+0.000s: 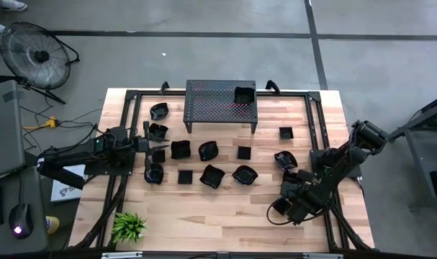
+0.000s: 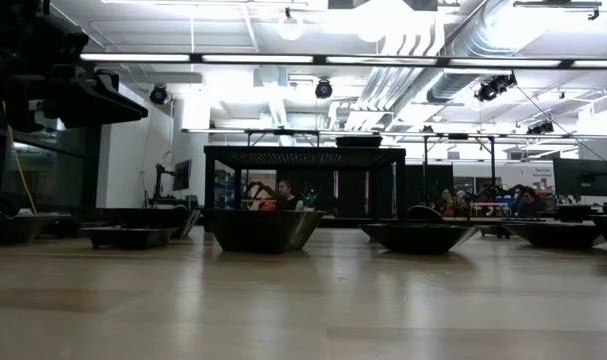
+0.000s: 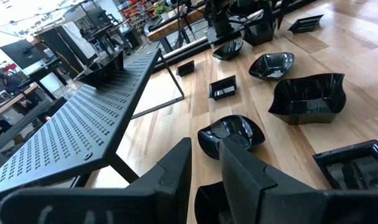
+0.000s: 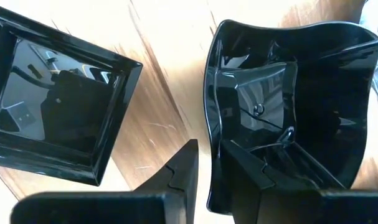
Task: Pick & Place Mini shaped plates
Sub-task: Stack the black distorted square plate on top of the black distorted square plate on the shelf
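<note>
While its two dark fingers (image 4: pixel 238 180) straddle the raised rim of a wavy-edged black dish (image 4: pixel 288 106), one inside the bowl and one outside, the right gripper (image 1: pixel 299 188) stands part open around that plate's rim low over the right side of the wooden table (image 1: pixel 225 216); just beside it in the right wrist view lies a square black plate (image 4: pixel 51 106), apart from the straddled one

Across the table, the left gripper (image 1: pixel 147 147) sits at the left edge among the plates, its fingers (image 3: pixel 176 168) drawn near together with a narrow gap showing between them; whether they hold anything cannot be told

From above, the remaining mini shaped plates (image 1: pixel 211 175) lie scattered in loose rows across the table's middle, square, round and lobed, with one square dish (image 1: pixel 245 94) resting on top of the perforated black stand (image 1: pixel 219 105) at the far edge. A small green plant (image 1: pixel 129 226) stands at the near left corner, and a floor fan (image 1: pixel 32 54) sits off the table

Only the left wrist view shows the stand's hole pattern close up; only the low view shows the plates in profile as shallow flared bowls (image 2: pixel 263 228), with a person (image 2: pixel 283 195) seated in the workshop behind. No readable writing appears on any plate or on the stand
</note>
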{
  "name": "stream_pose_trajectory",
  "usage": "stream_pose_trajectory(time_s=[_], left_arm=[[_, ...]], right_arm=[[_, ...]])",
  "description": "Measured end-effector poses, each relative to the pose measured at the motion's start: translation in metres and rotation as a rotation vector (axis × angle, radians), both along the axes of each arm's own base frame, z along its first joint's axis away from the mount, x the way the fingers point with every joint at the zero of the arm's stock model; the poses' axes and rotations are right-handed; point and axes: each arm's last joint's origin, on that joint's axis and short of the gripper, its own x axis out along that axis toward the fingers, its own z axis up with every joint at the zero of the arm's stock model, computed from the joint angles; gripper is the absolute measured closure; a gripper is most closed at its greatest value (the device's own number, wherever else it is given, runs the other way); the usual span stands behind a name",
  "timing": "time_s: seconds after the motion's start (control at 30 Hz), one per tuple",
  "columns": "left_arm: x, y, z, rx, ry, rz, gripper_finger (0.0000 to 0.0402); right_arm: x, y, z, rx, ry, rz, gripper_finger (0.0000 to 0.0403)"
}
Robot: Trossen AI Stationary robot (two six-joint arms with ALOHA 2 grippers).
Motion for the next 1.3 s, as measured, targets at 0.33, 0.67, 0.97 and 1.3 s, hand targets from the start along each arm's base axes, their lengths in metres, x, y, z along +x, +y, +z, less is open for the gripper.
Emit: stream_pose_trajectory(time_s=[0.33, 0.67, 0.97, 1.3], left_arm=[[0.000, 0.000, 0.000, 0.000, 0.000, 0.000, 0.0321], [0.000, 0.000, 0.000, 0.000, 0.000, 0.000, 0.0321], [0.000, 0.000, 0.000, 0.000, 0.000, 0.000, 0.0321], [0.000, 0.000, 0.000, 0.000, 0.000, 0.000, 0.0321]], right_arm=[[0.000, 0.000, 0.000, -0.001, -0.009, -0.018, 0.0340], [0.007, 0.005, 0.016, -0.034, -0.047, 0.003, 0.0340], [0.007, 0.005, 0.018, -0.041, -0.044, 0.005, 0.0340], [0.007, 0.004, 0.018, -0.057, -0.054, 0.007, 0.0340]])
